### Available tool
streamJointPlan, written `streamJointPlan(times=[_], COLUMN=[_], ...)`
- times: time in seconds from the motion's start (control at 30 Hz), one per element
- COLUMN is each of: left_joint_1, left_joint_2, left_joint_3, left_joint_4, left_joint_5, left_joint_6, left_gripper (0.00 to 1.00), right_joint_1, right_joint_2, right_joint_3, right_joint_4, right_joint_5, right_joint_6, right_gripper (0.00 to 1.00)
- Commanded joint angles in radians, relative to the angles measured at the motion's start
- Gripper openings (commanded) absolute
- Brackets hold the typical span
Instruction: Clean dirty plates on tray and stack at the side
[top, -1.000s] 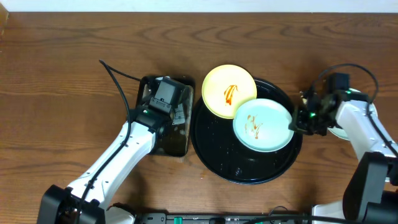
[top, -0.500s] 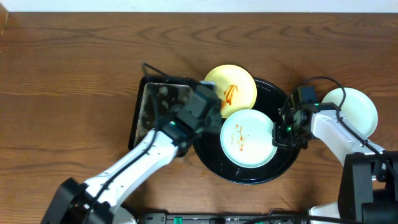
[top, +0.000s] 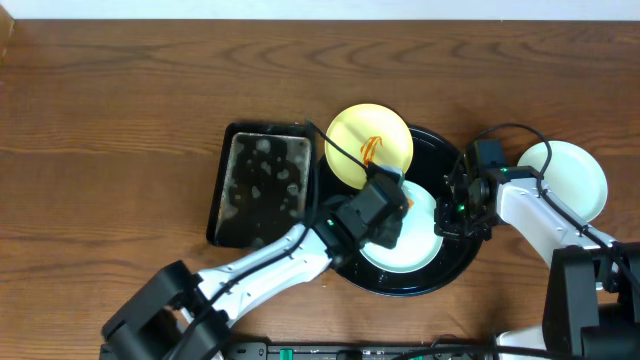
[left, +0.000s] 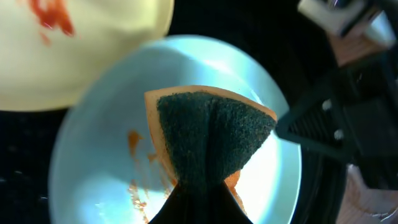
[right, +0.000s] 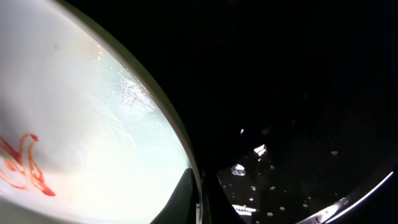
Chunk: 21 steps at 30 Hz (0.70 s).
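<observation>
A mint plate (top: 420, 250) smeared with orange-red sauce (left: 134, 143) lies in the black tray (top: 445, 272). My left gripper (top: 391, 222) hovers over it, shut on a folded sponge (left: 211, 134) with a dark green face and orange edge. The right gripper (top: 452, 212) is shut on this plate's right rim (right: 180, 140), one finger above and one below. A pale yellow plate (top: 358, 135) with a sauce smear rests on the tray's upper left rim. A pale, clean-looking plate (top: 572, 178) sits on the table right of the tray.
A rectangular black pan (top: 218, 200) with soapy water stands left of the tray. The left arm's cable (top: 340, 155) arcs over the yellow plate. Wet droplets speckle the tray floor (right: 292, 155). Bare wooden table surrounds everything.
The left arm swung from the pan to above the mint plate, carrying the sponge. The right gripper dragged that plate leftward in the tray, uncovering the pale plate at the right.
</observation>
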Motion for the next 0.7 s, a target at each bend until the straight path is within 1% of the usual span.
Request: streamJointPlan(times=[0.0, 0.13, 0.23, 0.3, 0.37, 0.47, 0.53, 0.67], left_joint_1=[-0.029, -0.068, -0.083, -0.083, -0.078, -0.058, -0.032, 0.018], left_joint_2=[0.054, 0.104, 0.149, 0.172, 0.189, 0.193, 0.193, 0.193], left_joint_3=[-0.001, -0.001, -0.001, -0.001, -0.001, -0.001, -0.001, -0.001], left_joint_4=[0.003, 0.007, 0.022, 0.031, 0.023, 0.010, 0.010, 0.009], left_joint_5=[-0.018, -0.019, -0.020, -0.046, -0.145, -0.322, -0.404, -0.394], left_joint_6=[-0.009, -0.007, 0.024, 0.041, 0.068, 0.068, 0.068, 0.067], left_gripper=[0.07, 0.08, 0.07, 0.08, 0.08, 0.08, 0.08, 0.07], right_joint_1=[0.013, 0.013, 0.013, 0.013, 0.013, 0.013, 0.013, 0.013], right_joint_2=[-0.011, -0.011, -0.011, -0.011, -0.011, -0.011, -0.011, -0.011], right_joint_3=[-0.010, -0.010, -0.010, -0.010, -0.010, -0.010, -0.010, -0.010], right_joint_4=[0.008, 0.008, 0.008, 0.006, 0.006, 0.005, 0.004, 0.003], right_joint_5=[0.024, 0.024, 0.024, 0.024, 0.024, 0.024, 0.024, 0.024], right_joint_6=[0.021, 0.021, 0.021, 0.021, 0.021, 0.021, 0.021, 0.021], right_gripper=[0.01, 0.01, 0.01, 0.01, 0.01, 0.01, 0.01, 0.01])
